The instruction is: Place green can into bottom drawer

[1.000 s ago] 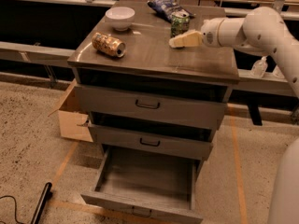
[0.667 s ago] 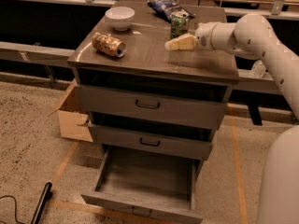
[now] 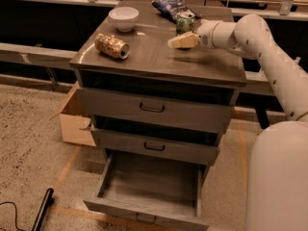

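Note:
The green can (image 3: 185, 23) stands upright at the back of the cabinet top, right of centre. My gripper (image 3: 179, 42), beige-tipped, hovers just above the cabinet top with its open fingers around the can. The white arm reaches in from the right. The bottom drawer (image 3: 149, 179) of the grey three-drawer cabinet is pulled out wide and nothing lies in it. The two drawers above it are pulled out a little.
A gold-tan can (image 3: 112, 46) lies on its side at the left of the cabinet top. A white bowl (image 3: 123, 17) and a blue snack bag (image 3: 168, 6) sit at the back. A cardboard box (image 3: 76, 121) stands left of the cabinet. A black object (image 3: 43, 208) lies on the floor.
My gripper has moved a little to the left along the cabinet top, coming around the green can. The can and drawers have not moved.

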